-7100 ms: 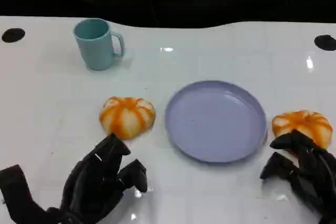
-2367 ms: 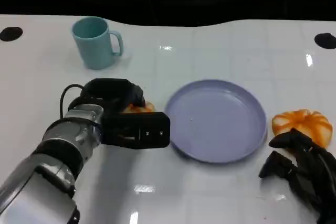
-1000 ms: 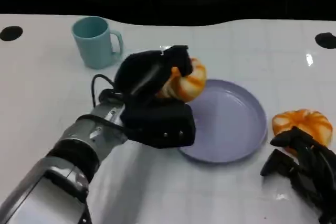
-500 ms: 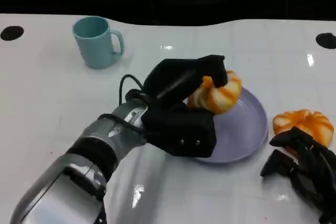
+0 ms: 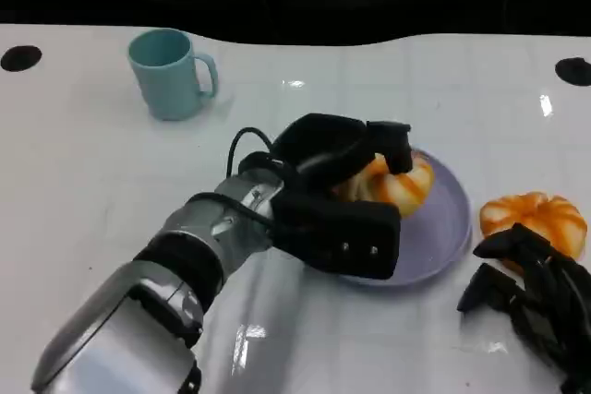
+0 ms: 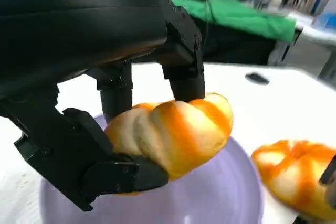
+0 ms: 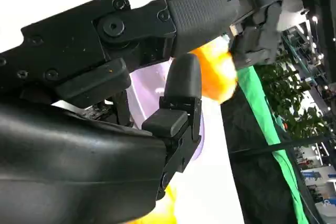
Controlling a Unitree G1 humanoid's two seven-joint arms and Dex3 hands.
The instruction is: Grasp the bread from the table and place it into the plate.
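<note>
My left hand [image 5: 337,168] grips an orange-and-white bread roll [image 5: 404,184] from the side and holds it low over the lavender plate [image 5: 451,228]. In the left wrist view the roll [image 6: 173,132] sits between the black fingers [image 6: 181,59], with the plate [image 6: 226,198] just beneath; I cannot tell whether they touch. A second roll [image 5: 534,219] lies on the table right of the plate. My right hand [image 5: 531,300] rests just in front of that roll, fingers apart and holding nothing. The right wrist view shows its own fingers [image 7: 178,98] and the held roll [image 7: 216,72] beyond.
A teal mug [image 5: 171,74] stands at the back left of the white table [image 5: 83,191]. My silver left forearm [image 5: 175,274] crosses the table's front middle diagonally. Black round marks [image 5: 20,58] sit near the far corners.
My left hand has carried the roll from left of the plate up and rightward, then lowered it over the plate in the last half second. The right hand and second roll have stayed put.
</note>
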